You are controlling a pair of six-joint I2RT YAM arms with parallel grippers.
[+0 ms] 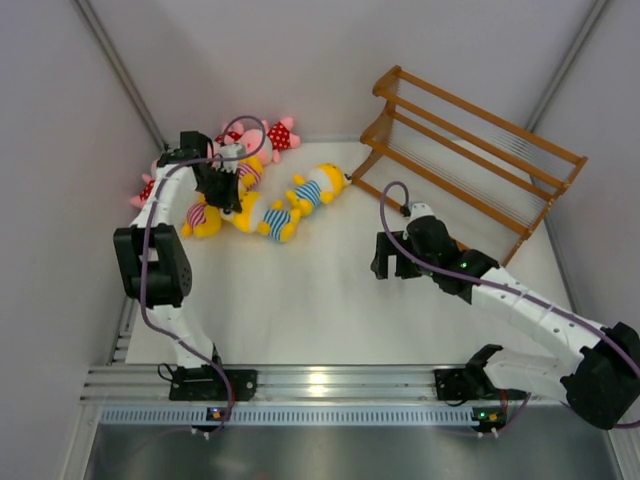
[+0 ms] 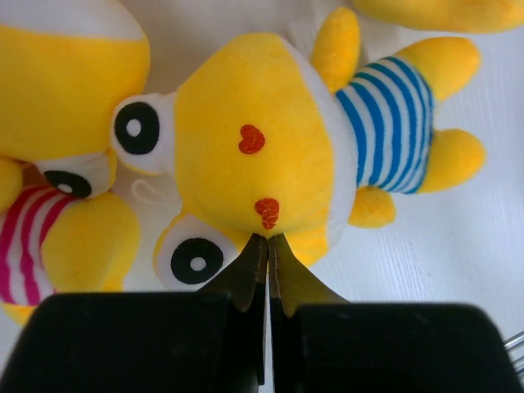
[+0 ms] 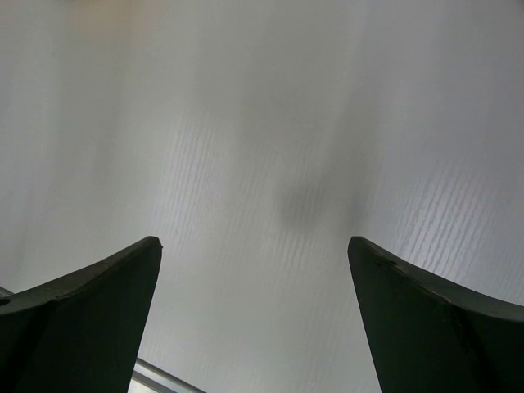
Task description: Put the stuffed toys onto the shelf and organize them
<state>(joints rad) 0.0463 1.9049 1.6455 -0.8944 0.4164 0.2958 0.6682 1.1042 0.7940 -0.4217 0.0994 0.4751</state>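
Observation:
Several stuffed toys lie in a heap at the far left of the table. A yellow toy in a blue-striped shirt (image 1: 262, 218) (image 2: 246, 147) lies on its back. My left gripper (image 1: 222, 195) (image 2: 268, 239) is shut, its tips touching the lower edge of this toy's head; no fabric shows between the jaws. Another blue-striped yellow toy (image 1: 315, 190) lies to its right. A yellow toy in a pink-striped shirt (image 1: 200, 215) (image 2: 74, 237) lies to its left. Pink toys (image 1: 275, 135) lie behind. The brown wooden shelf (image 1: 470, 160) stands at the far right, with no toys on it. My right gripper (image 1: 392, 255) (image 3: 254, 246) is open and empty over bare table.
Grey walls close in the white table (image 1: 320, 300) on the left, back and right. Another pink toy (image 1: 145, 190) lies against the left wall behind my left arm. A metal rail (image 1: 320, 380) runs along the near edge.

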